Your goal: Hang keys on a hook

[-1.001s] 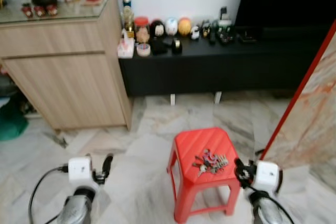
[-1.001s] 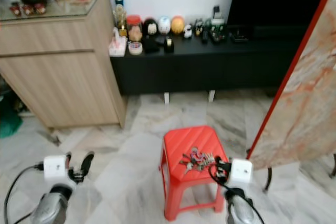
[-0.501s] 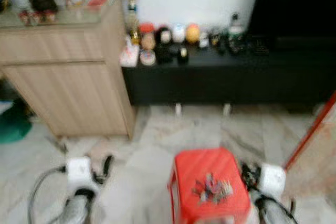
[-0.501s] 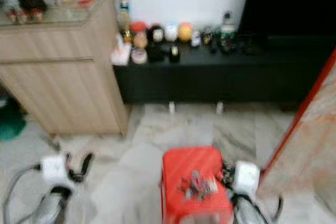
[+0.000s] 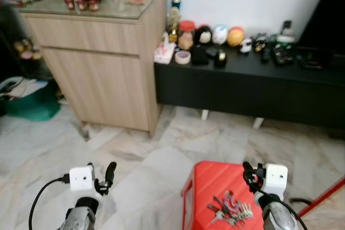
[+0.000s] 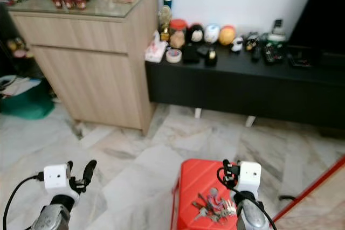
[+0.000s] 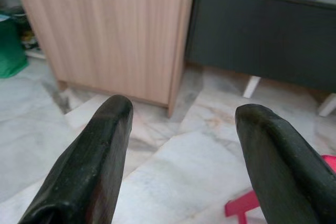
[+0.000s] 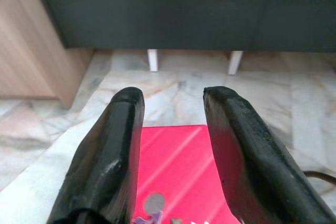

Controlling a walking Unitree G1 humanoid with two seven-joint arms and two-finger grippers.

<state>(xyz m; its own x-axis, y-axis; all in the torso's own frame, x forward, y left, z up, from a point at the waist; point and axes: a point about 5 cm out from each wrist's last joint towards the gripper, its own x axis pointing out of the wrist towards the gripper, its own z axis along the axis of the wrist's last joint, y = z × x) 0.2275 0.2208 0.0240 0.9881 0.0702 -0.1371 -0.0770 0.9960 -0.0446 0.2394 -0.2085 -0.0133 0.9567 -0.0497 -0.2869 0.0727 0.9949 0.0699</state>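
Observation:
A bunch of keys (image 5: 229, 209) with a pink tag lies on top of a red plastic stool (image 5: 211, 184) low in the eye views. My right gripper (image 5: 248, 173) hovers above the stool's back right corner, just behind the keys, open and empty. In the right wrist view its fingers (image 8: 115, 145) frame the red stool (image 8: 176, 153), and the keys' edge (image 8: 153, 204) peeks between them. My left gripper (image 5: 108, 174) hangs over the marble floor left of the stool. It is open, its fingers (image 7: 100, 150) spread wide.
A light wooden cabinet (image 5: 102, 52) with figurines on top stands at the back left. A low black bench (image 5: 253, 82) carrying small ornaments runs along the wall. A green tub (image 5: 27, 106) sits at the far left. A red-edged panel (image 5: 330, 199) leans at the lower right.
The whole view has swung, so the cabinet now sits nearer the middle and the stool lower and closer. The keys still lie on the stool, and both grippers are moving.

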